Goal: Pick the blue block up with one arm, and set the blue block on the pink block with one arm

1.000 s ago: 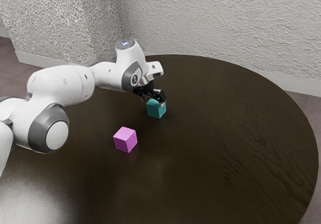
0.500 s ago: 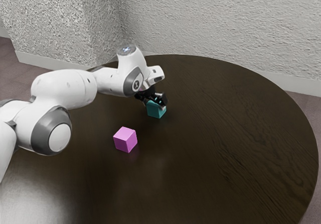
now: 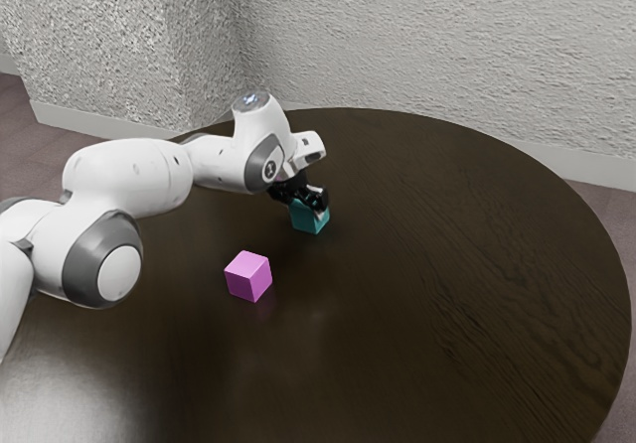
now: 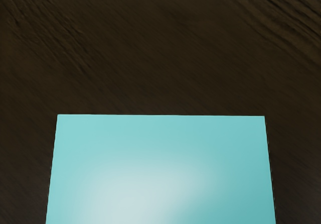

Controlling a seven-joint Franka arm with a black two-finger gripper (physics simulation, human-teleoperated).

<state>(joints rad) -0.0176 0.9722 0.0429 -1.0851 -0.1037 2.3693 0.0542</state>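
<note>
Nearest, the pink block sits alone; beyond it, well apart, the blue block rests on the table under the gripper, open or gripping I cannot tell. Likely light, rigid, smooth: pinch opposite flat sides.

blue block: teal-cyan, plain, pale sheen on top. pink block: magenta, plain. table: blackish-brown, wood-grained. gripper: black. arm: white, grey joints.

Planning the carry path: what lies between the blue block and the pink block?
Nothing: in the exterior view, the table between the blue block and the pink block is bare.
</note>
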